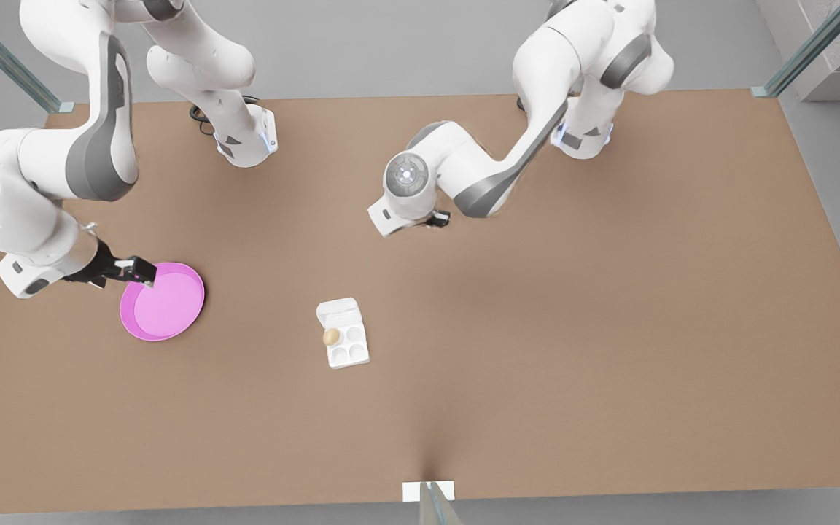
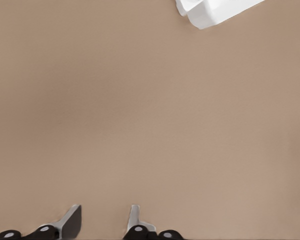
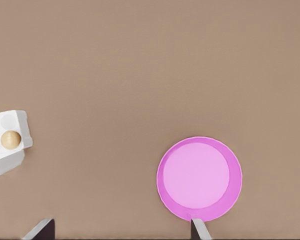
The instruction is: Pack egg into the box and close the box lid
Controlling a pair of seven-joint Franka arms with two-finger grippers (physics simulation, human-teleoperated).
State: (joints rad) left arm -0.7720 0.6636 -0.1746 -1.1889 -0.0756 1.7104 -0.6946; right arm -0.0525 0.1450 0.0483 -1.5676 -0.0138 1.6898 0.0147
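Note:
A small white egg box (image 1: 343,333) lies mid-table with its lid (image 1: 337,310) open. A tan egg (image 1: 331,336) sits in the cup nearest the lid, on the front view's left side; the other cups are empty. The right wrist view shows the box (image 3: 5,145) and egg (image 3: 11,140) too. My right gripper (image 1: 141,271) hangs open over the rim of a pink plate (image 1: 163,302), far to the left of the box; its fingers (image 3: 200,230) are spread wide. My left gripper (image 1: 440,217) waits open behind the box, with a corner of the box (image 2: 215,10) ahead of its fingertips (image 2: 72,220).
The pink plate (image 3: 200,179) holds nothing and lies near the brown table's (image 1: 609,328) left edge in the front view. Both arm bases stand at the table's far side. A white bracket (image 1: 428,491) sits at the near edge.

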